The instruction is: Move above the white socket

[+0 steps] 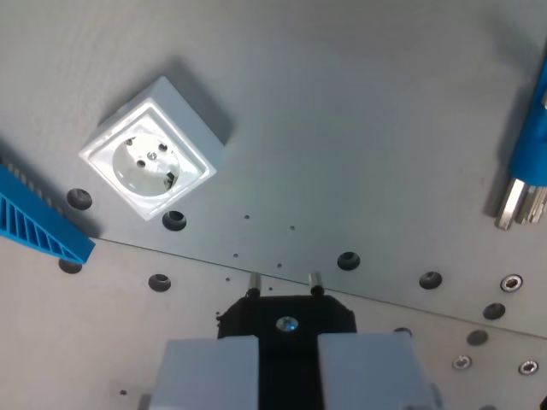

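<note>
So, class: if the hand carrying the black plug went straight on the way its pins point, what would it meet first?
Probably bare grey plate. The hand holds the black plug, and the white socket lies off towards the wrist view's left. Depth is unclear.

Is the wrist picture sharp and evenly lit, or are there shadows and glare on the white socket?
In the wrist view the white socket is fairly sharp, with slight glare on its glossy face and a soft shadow toward the upper right; the gripper at the bottom edge looks blurred.
</note>
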`<state>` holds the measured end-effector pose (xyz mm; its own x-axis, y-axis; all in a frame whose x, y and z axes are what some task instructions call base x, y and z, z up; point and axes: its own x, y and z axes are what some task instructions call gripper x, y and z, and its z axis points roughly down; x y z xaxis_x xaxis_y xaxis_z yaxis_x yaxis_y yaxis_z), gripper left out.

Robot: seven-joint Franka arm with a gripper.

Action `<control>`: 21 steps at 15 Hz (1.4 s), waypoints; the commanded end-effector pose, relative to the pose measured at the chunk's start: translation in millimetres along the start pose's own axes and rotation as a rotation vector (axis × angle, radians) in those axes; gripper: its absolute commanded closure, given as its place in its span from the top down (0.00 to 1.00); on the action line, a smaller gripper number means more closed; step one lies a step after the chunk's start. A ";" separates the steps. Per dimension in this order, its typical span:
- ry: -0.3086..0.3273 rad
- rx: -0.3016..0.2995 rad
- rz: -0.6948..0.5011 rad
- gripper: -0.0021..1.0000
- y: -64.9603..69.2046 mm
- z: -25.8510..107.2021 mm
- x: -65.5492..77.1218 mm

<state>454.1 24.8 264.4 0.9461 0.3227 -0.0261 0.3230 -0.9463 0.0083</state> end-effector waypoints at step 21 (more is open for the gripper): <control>0.100 -0.032 -0.505 0.00 -60.9 119.1 -21.8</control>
<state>413.0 73.1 153.6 0.7747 0.6319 -0.0245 0.6321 -0.7748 0.0036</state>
